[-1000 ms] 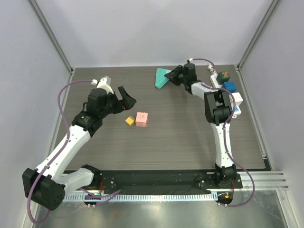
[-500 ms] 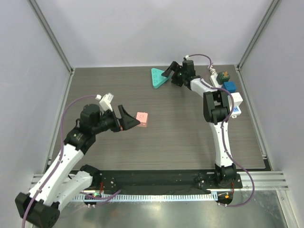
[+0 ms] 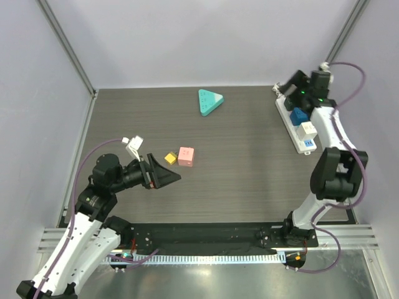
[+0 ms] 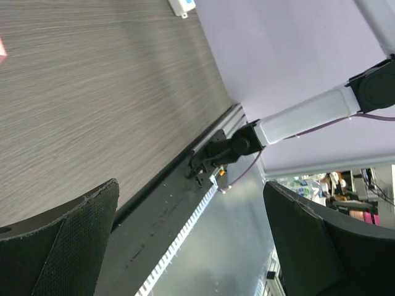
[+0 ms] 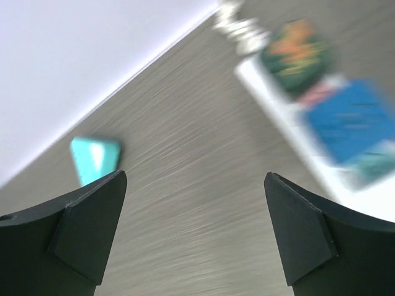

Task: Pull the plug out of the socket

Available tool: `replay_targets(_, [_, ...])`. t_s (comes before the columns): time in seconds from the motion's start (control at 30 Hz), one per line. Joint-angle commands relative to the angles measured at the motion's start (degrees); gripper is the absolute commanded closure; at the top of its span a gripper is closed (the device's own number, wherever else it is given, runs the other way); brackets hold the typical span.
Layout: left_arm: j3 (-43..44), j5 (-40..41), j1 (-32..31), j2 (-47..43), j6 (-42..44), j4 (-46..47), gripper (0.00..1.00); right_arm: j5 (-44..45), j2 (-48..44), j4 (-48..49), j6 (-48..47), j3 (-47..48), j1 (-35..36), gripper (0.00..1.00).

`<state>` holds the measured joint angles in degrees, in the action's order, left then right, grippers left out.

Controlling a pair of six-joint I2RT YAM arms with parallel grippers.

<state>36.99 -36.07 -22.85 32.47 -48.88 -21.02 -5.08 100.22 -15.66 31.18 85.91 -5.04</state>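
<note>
Top external: right pincer (image 3: 292,87) hovers over the socket's (image 3: 295,128) far end, spread wide and empty, probably lining up on a plug. Socket is a long white strip by the worktop's far right corner, blue plug (image 3: 300,115) seated. Left pincer (image 3: 167,176) wide, idle, near-left.

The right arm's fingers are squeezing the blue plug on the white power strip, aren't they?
Not quite. The right fingers are wide open with nothing between them. The blue plug does sit on the white power strip, but it is off to one side of the fingers and they are not touching it. The right wrist view shows this.
</note>
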Motion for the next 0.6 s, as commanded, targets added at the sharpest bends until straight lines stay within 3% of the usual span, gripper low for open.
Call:
replay_targets(0.0, [2.82, -4.97, -0.18, -1.0, 0.36, -1.04, 0.0, 2.19, -3.27, -1.3, -1.47, -6.8, -5.32, 0.0])
replay_targets(0.2, [3.7, -6.98, -0.18, 1.62, 1.16, -1.04, 0.0, 2.97, -8.64, -1.83, -2.35, -11.29, -12.7, 0.0])
replay_targets(0.57, [6.42, -7.69, -0.18, 5.59, 5.37, -5.78, 0.0, 7.45, -6.54, -0.69, -4.63, -12.88, -17.81, 0.0])
